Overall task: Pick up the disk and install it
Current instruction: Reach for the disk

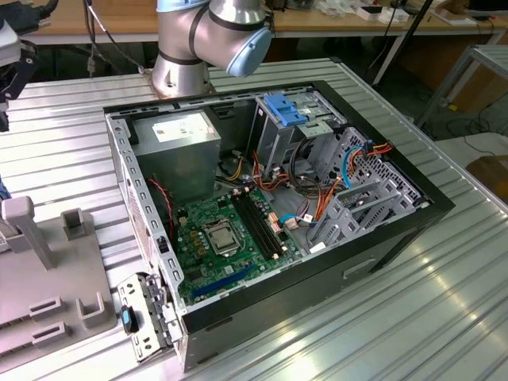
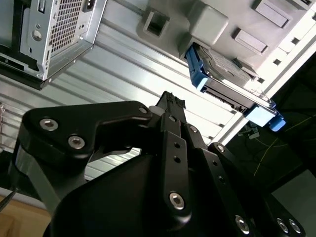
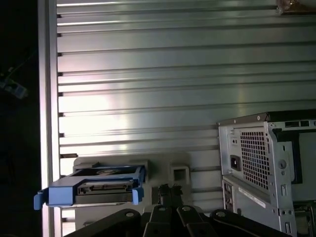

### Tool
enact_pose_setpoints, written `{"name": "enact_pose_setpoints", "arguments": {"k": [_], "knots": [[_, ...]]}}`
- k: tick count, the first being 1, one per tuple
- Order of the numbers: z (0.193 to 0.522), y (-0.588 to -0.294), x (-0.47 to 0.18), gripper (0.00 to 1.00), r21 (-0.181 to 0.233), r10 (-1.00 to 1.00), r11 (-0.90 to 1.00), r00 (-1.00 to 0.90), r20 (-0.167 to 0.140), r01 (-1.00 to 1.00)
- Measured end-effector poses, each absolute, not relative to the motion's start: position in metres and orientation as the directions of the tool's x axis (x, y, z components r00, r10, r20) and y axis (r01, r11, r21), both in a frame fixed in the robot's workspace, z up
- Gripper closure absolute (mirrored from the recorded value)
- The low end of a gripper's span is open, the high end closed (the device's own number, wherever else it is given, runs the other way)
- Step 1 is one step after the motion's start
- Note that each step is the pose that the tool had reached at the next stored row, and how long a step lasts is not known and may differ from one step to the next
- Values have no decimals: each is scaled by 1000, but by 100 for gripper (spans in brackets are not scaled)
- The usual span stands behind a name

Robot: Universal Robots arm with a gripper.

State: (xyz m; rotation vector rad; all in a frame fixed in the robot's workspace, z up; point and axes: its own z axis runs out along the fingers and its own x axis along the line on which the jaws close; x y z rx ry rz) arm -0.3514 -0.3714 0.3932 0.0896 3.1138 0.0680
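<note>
Your gripper [image 2: 171,102] has its fingers drawn together with nothing between them, and it hangs over the ribbed metal table [image 3: 163,74]. The disk [image 3: 101,186], in its blue carrier, rests on the grey fixture [image 3: 158,165]. It is clear of the gripper, near the computer case [image 3: 256,163], and not yet installed.

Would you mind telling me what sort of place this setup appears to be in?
Probably a robotics lab or test workshop: an open computer case lies on a ribbed aluminium table beside the robot arm's base, with wooden workbenches behind.
</note>
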Motion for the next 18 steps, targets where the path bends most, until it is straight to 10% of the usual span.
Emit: {"name": "enact_pose_setpoints", "arguments": {"k": [18], "knots": [[390, -371, -406, 89, 44, 20, 999, -1000, -14, 19]]}}
